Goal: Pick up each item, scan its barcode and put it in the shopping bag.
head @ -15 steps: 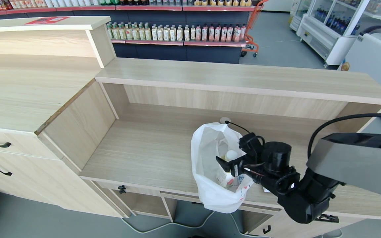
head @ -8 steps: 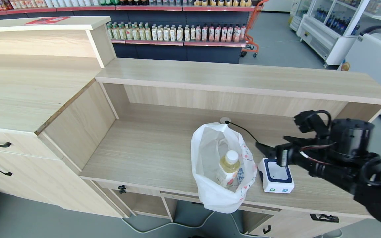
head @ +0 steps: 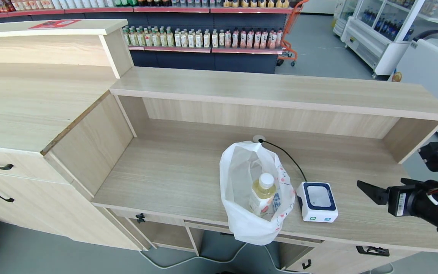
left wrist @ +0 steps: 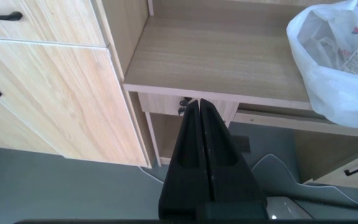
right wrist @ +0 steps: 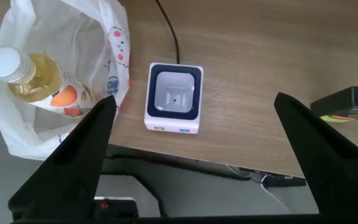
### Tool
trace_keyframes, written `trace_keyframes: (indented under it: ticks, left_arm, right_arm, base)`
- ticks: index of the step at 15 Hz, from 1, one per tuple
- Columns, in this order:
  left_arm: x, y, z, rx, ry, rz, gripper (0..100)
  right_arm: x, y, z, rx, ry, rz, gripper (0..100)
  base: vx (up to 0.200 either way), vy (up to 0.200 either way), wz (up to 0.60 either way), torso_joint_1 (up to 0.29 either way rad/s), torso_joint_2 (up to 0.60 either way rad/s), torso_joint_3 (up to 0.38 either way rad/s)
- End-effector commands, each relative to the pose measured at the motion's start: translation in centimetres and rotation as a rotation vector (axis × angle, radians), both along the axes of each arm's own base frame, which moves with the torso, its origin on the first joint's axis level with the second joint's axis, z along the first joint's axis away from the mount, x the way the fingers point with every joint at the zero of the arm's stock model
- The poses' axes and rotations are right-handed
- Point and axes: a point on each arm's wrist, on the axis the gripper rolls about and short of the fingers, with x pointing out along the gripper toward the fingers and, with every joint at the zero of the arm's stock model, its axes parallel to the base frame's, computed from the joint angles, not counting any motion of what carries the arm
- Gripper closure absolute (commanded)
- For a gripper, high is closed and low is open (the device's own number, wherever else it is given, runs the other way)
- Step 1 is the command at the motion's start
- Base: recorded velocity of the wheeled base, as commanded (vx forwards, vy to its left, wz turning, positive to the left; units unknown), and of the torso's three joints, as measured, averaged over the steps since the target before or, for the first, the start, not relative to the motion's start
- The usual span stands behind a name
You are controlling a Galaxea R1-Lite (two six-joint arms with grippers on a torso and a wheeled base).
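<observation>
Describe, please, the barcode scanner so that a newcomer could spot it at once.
On the lower surface of the wooden checkout counter, look near the front edge, beside the white shopping bag holding a bottle. The scanner is the small white box with a dark blue-framed window on top and a black cable running from it.

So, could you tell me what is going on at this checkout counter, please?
The robot is checking out and bagging groceries. A bottle stands inside the white shopping bag on the counter, and the barcode scanner sits right beside the bag. The right gripper hangs over the counter's right end, past the scanner, fingers open and holding nothing. The left gripper is out in front of the counter, fingers shut and empty.
</observation>
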Motion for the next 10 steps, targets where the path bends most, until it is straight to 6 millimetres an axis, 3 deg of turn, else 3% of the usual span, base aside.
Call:
trace_keyframes:
  ticks: [1, 10]
  left_arm:
    - [0.01, 0.0, 0.0, 0.0, 0.0, 0.001, 100]
    - [-0.01, 0.0, 0.03, 0.001, -0.001, 0.001, 100]
  right_arm:
    - [-0.9, -0.41, 0.84, -0.003, -0.045, -0.036, 0]
    - [-1.32, -0.66, 0.27, -0.007, -0.025, -0.059, 0]
  base:
    - [0.0, -0.2, 0.0, 0.002, 0.0, 0.002]
    - [0.0, -0.2, 0.0, 0.001, 0.0, -0.001]
